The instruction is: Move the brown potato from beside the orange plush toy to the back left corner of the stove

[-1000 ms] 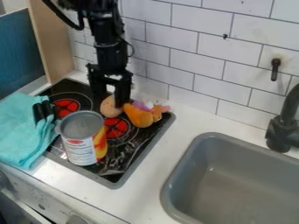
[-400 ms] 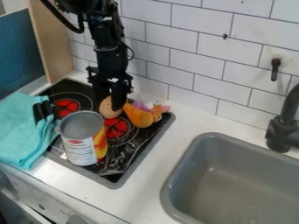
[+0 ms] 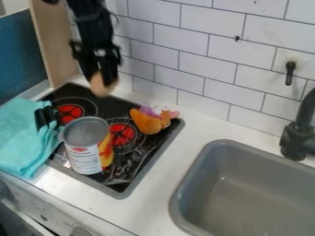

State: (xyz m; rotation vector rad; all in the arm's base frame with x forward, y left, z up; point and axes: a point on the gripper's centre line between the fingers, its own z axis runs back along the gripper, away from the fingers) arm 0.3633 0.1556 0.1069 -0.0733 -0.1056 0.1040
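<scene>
The black gripper [image 3: 102,73] hangs above the back part of the stove, shut on a round tan toy [image 3: 102,86] that looks like a bun or potato, held clear of the surface. Below and to the right of it, an orange drumstick-like toy [image 3: 146,122] lies on the stove beside a small purple and pink toy [image 3: 149,110]. Nearer the front of the stove stands a tin can [image 3: 84,157] with a white, red and yellow label, its grey end up.
The black stove top [image 3: 140,159] has red burner marks. A turquoise cloth [image 3: 21,138] with black-handled items lies at its left. At the right are a grey sink [image 3: 212,152] and black faucet [image 3: 296,138]. A white tiled wall [image 3: 206,60] stands behind.
The gripper has closed on the tan toy beside the orange one and lifted it up and to the left. The other things have stayed put.
</scene>
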